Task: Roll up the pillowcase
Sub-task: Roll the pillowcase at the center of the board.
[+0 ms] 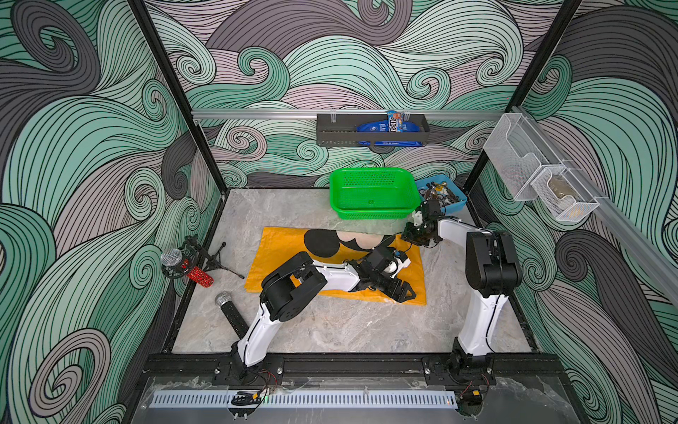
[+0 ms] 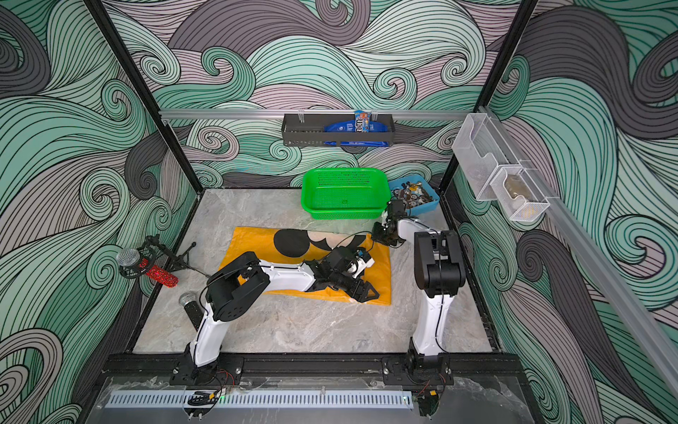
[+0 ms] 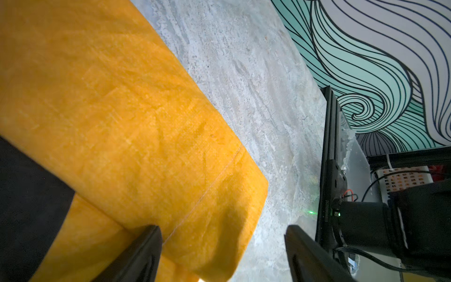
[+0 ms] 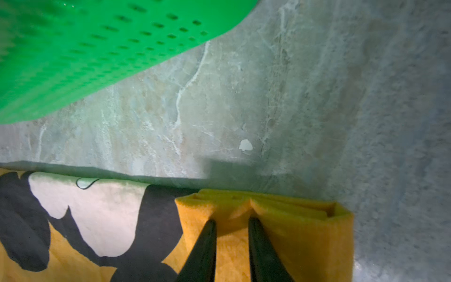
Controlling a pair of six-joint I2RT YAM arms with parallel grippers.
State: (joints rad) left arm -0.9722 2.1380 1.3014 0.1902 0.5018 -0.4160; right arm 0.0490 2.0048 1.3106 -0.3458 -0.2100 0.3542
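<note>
The mustard-yellow pillowcase (image 1: 286, 257) (image 2: 249, 249) lies flat on the marble table in both top views, black round-eared print facing up. Its right end is folded over into a few layers (image 4: 305, 232). My right gripper (image 1: 407, 236) (image 2: 378, 236) (image 4: 231, 221) is at the far right corner, jaws narrow, with a puckered ridge of the folded fabric pinched between them. At the near right corner my left gripper (image 1: 403, 293) (image 2: 367, 293) (image 3: 223, 229) stands wide open. One finger is over the yellow fabric (image 3: 122, 109), the other over bare table.
A green basket (image 1: 372, 194) and a blue bin of small parts (image 1: 445, 194) stand just behind the pillowcase. A red microphone on a stand (image 1: 187, 266) and a black microphone (image 1: 229, 312) lie at the left. A shelf (image 1: 370, 130) hangs on the back wall.
</note>
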